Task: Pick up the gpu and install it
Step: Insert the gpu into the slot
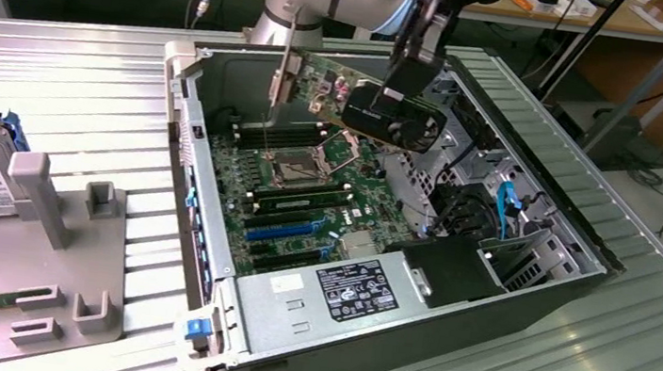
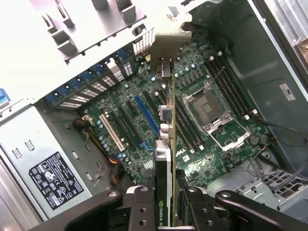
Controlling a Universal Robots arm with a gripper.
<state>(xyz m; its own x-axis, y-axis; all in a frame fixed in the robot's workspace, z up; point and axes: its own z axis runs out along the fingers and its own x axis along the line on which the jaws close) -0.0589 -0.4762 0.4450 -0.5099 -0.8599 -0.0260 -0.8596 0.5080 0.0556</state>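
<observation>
Exterior view: the gripper (image 1: 403,79) pinches the gpu (image 1: 361,96) by its black cooler, jaws partly closed on it. The card hangs tilted above the motherboard (image 1: 305,192), inside the open computer case (image 1: 505,321), touching nothing else.

Ext cam high, angled down at PC case (image 1: 191,145); wrist cam close above; shared: motherboard (image 1: 305,192) (image 2: 207,122)

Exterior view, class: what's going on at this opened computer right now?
A robot arm's gripper is shut on the gpu and holds it on edge above the motherboard inside the open computer case. The card's metal bracket is at the end toward the exterior view's left. The gpu is lifted but not yet seated in a slot.
</observation>
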